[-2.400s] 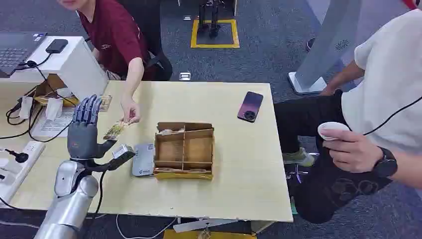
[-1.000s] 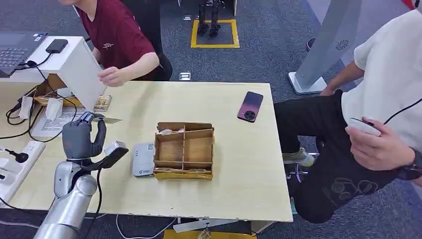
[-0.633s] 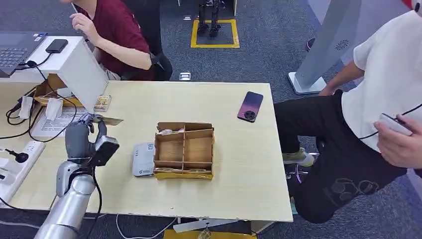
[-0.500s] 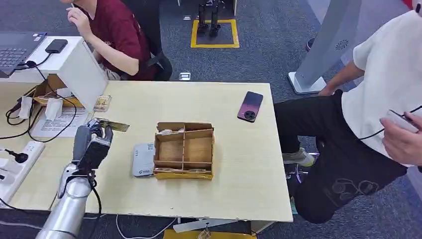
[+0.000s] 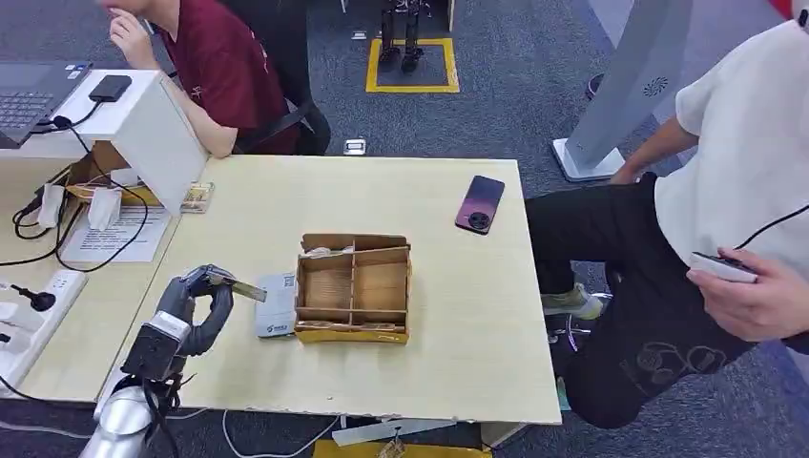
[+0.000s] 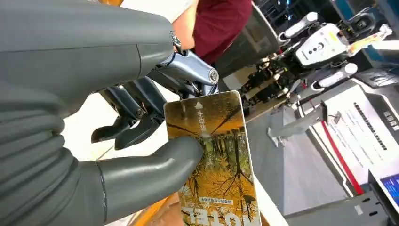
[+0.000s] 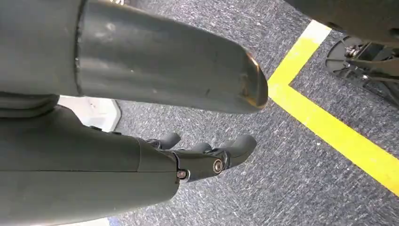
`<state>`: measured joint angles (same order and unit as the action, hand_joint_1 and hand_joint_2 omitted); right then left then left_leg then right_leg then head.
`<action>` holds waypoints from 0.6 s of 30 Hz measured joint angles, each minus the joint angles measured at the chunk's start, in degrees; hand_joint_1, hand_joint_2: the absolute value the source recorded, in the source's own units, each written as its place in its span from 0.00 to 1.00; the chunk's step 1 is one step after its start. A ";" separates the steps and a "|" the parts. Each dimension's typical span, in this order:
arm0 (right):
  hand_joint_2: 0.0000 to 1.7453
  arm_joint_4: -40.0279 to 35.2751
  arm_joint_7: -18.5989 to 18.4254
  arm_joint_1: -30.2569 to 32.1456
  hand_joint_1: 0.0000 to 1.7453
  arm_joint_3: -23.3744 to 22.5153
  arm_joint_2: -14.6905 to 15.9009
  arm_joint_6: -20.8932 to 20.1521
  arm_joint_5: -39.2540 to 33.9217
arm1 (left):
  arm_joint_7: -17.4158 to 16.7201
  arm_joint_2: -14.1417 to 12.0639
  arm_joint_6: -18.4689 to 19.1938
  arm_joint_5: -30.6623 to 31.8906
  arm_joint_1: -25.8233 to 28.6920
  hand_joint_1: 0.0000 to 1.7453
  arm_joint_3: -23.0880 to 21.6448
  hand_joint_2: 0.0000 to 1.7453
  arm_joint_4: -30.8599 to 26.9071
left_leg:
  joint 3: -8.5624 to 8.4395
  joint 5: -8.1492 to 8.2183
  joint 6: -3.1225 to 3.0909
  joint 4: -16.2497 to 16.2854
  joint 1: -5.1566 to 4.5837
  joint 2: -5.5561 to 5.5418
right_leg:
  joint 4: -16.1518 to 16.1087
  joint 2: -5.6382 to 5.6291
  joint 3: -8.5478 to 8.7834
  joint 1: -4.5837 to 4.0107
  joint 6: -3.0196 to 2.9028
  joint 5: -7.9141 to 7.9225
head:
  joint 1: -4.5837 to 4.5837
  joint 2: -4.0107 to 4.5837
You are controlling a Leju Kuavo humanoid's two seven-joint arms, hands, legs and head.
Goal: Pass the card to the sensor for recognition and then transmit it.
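My left hand (image 5: 194, 303) pinches a yellow hotel card (image 5: 248, 289) between thumb and fingers, well above the table's front left. The card's far end reaches over the left edge of the grey-white sensor (image 5: 277, 307), which lies flat just left of the wooden box; whether they touch I cannot tell. In the left wrist view the card (image 6: 219, 165) shows an autumn-tree print, with the thumb (image 6: 150, 167) pressed on its face. My right hand (image 7: 193, 162) hangs over the carpet with its fingers apart and nothing in it.
A wooden divided box (image 5: 355, 332) stands mid-table, a phone (image 5: 480, 202) at the back right. A white stand (image 5: 143, 124), cables and a power strip (image 5: 38, 301) crowd the left. One person in red (image 5: 224, 67) sits behind, another in white (image 5: 744, 191) at the right.
A person handed me the card and withdrew. My left hand closed on it, turned over, and came down and toward me, bringing the card toward the sensor.
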<state>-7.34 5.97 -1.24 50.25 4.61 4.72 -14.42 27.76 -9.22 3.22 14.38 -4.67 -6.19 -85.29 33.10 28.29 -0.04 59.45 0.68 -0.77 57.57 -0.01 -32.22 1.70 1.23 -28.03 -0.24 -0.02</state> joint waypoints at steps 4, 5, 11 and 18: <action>0.00 0.00 -0.02 0.00 0.00 0.02 -0.13 0.28 -0.11 | -2.28 0.04 -4.91 3.95 -0.18 1.00 -0.02 1.00 -0.13 | -0.02 -0.01 0.00 0.00 0.00 0.00 | 0.00 -0.01 -0.01 0.00 -0.02 0.02 | -0.02 0.00; 0.00 0.00 -0.09 -0.01 0.00 0.02 -0.20 0.50 -0.11 | -3.17 0.11 -7.53 6.40 -0.42 1.00 -0.02 1.00 -0.02 | -0.01 0.00 0.00 0.00 0.00 0.00 | 0.00 0.00 -0.01 0.00 -0.02 0.02 | 0.00 0.00; 0.00 0.00 -0.63 -0.11 0.00 0.18 -0.26 0.85 0.24 | -6.89 0.31 -16.27 13.17 -3.91 1.00 0.00 1.00 4.57 | 0.00 -0.01 0.00 0.00 0.00 -0.01 | 0.00 0.02 0.00 0.00 -0.02 0.02 | 0.00 0.00; 0.00 0.00 -0.96 -0.22 0.00 0.63 -0.31 0.83 0.52 | -8.03 0.66 -21.60 18.52 -8.04 1.00 0.24 1.00 12.84 | 0.01 -0.03 -0.03 0.00 0.00 -0.01 | 0.00 0.01 0.01 0.00 -0.01 0.03 | 0.02 0.00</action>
<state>-7.34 5.01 -1.46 50.88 4.31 5.55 -13.90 19.74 -8.57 -18.38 32.90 -12.71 -5.94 -72.45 33.11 28.26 -0.07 59.45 0.67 -0.78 57.57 0.00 -32.21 1.70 1.22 -28.00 -0.22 -0.02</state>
